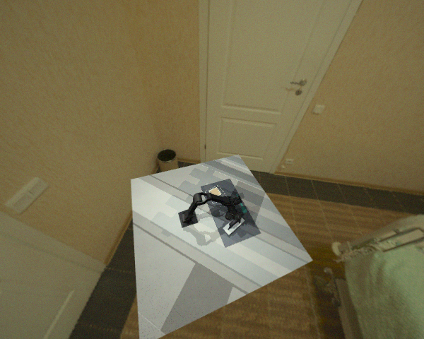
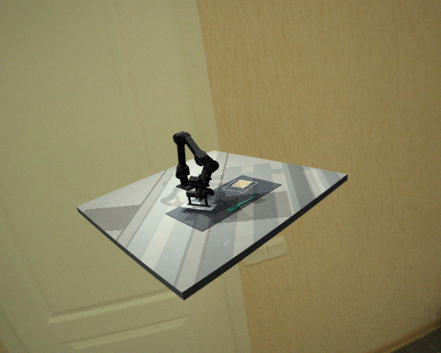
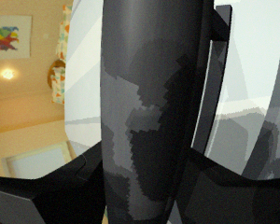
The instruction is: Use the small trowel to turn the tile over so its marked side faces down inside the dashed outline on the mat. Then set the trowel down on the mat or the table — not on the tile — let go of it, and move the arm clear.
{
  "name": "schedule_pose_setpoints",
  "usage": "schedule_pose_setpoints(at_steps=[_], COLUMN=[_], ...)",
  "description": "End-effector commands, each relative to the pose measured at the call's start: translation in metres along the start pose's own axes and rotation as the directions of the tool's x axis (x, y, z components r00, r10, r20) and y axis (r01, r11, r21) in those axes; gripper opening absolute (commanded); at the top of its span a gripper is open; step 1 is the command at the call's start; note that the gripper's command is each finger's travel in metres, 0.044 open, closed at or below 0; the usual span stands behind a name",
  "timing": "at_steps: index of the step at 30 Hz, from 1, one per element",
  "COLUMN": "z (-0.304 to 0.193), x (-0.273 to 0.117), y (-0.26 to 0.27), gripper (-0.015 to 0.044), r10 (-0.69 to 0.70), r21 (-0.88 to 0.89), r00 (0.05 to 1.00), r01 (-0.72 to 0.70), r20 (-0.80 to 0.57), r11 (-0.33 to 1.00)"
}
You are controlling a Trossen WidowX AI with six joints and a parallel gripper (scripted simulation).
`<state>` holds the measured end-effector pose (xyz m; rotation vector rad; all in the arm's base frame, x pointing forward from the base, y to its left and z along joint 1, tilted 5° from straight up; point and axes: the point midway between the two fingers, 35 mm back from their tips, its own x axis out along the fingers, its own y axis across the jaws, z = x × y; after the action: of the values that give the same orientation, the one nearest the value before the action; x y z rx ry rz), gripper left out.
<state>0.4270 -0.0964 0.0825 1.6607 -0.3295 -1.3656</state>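
The small trowel has a white flat blade (image 1: 233,228) (image 2: 209,208) and a thick dark handle (image 3: 149,56). My gripper (image 1: 235,215) (image 2: 200,194) (image 3: 142,140) is shut on this handle. The blade hangs low over the end of the dark mat (image 1: 249,229) (image 2: 203,223) away from the tile, roughly level in the exterior view. The tan tile (image 1: 215,191) (image 2: 242,184) lies flat on the mat, inside the white dashed outline (image 2: 228,190). Its surface is too small to show which side is up. The tile is not in view in the wrist view.
A teal bar (image 1: 243,208) (image 2: 241,204) lies along the mat's long edge, between the trowel's end and the tile's end. The arm's base (image 1: 187,217) stands on the table (image 1: 161,236) (image 2: 129,223) beside the mat. The upper arm passes close by the tile in the top view.
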Motion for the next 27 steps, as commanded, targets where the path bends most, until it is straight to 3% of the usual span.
schedule_pose_setpoints(at_steps=[1,16,27], z=[0.0,0.0,0.0], x=[0.003,0.017,0.017], y=[-0.002,-0.018,-0.018], gripper=[0.0,0.0,0.0289], r10=[0.011,0.008,0.008], r21=[0.011,0.012,0.012], r00=[1.0,1.0,1.0], r01=[-0.011,-0.008,-0.008], r20=[0.002,0.001,0.001], r11=[1.0,1.0,1.0])
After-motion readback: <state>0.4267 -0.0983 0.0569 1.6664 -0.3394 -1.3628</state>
